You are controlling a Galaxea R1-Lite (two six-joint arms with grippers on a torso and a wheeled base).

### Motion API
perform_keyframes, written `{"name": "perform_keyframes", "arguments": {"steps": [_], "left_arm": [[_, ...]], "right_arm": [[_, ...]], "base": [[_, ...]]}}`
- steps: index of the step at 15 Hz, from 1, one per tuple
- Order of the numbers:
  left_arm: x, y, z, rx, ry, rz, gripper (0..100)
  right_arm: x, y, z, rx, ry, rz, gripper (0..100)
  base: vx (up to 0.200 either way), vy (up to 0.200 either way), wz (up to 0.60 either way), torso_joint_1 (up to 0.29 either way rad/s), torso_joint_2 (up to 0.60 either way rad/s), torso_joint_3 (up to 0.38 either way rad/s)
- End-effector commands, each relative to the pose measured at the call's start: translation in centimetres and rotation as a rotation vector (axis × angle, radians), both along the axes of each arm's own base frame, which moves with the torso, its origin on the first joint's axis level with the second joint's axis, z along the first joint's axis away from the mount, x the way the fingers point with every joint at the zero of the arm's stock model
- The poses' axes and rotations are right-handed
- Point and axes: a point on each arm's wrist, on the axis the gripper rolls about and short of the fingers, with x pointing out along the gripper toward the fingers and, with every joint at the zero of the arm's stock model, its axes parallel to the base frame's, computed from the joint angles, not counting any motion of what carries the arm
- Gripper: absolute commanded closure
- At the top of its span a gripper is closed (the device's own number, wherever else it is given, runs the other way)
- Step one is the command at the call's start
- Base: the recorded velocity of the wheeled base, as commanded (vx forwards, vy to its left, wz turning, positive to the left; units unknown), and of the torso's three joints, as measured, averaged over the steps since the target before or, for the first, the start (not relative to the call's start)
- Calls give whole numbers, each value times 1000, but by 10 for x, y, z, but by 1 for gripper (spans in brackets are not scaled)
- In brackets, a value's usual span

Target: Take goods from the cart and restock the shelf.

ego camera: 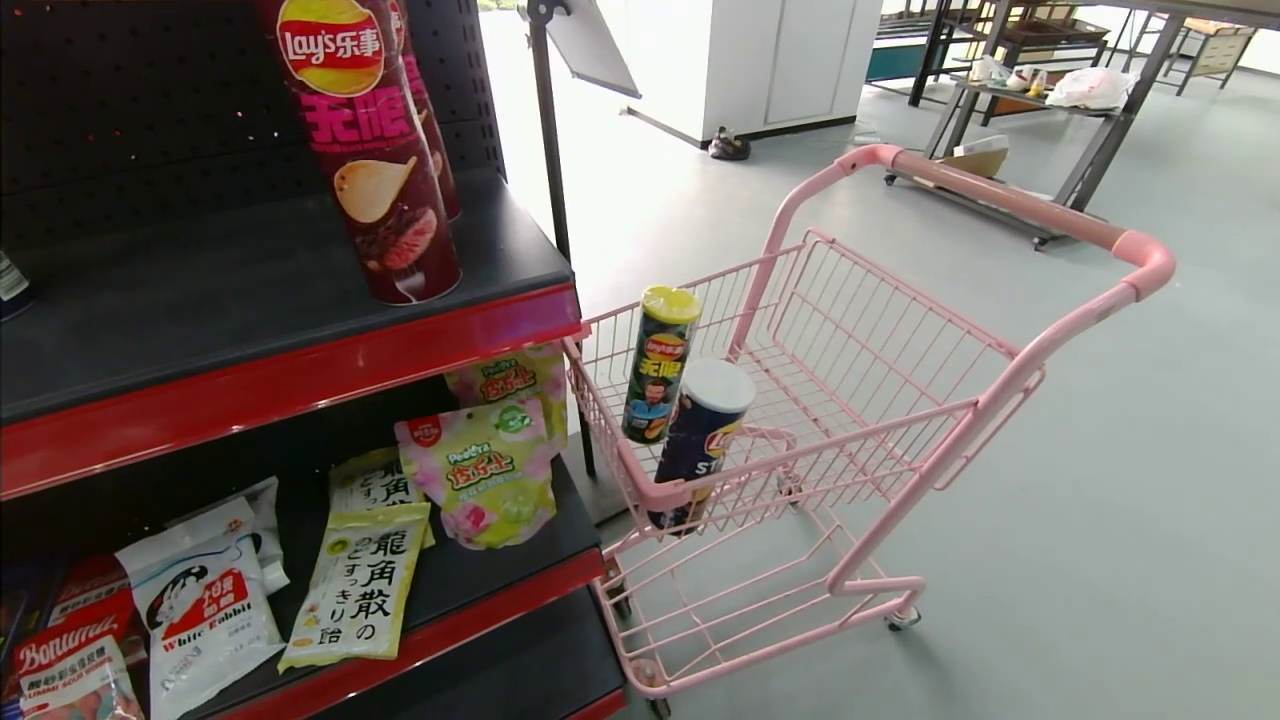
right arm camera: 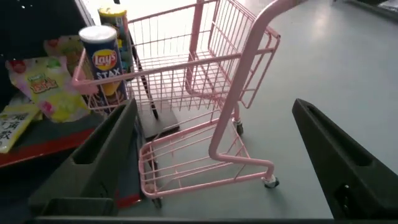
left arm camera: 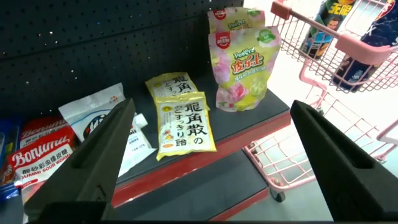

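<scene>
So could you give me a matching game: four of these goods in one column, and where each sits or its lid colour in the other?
1 dark red can
2 dark blue can
3 dark green can
4 yellow bag

A in cart, yellow lid
B lying on lower shelf
C standing on upper shelf
D in cart, white lid

Pairs: 1-C, 2-D, 3-A, 4-B
</scene>
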Motion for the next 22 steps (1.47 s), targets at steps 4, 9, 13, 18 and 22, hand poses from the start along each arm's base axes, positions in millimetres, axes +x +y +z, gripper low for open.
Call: {"name": "perform_keyframes", "arguments": {"steps": [4,9,13,18,22], "left_arm": [[0,0,0,0,2,5,0],[0,0,0,0,2,6,0],[0,0,0,0,2,6,0],[0,0,0,0,2,6,0],[0,0,0,0,2,6,0]], "right_arm": [[232,52,54,6,289,325,0],[287,88,5,-16,472,458,0],[311,111,-14,-20,472,507,0],[308,136,-22,-40,491,580,0],[314,151,-21,-46,476,614,0]], "base": [[0,0,0,0,0,0],[0,0,0,0,0,0],[0,0,0,0,0,0],[0,0,0,0,0,0],[0,0,0,0,0,0]]}}
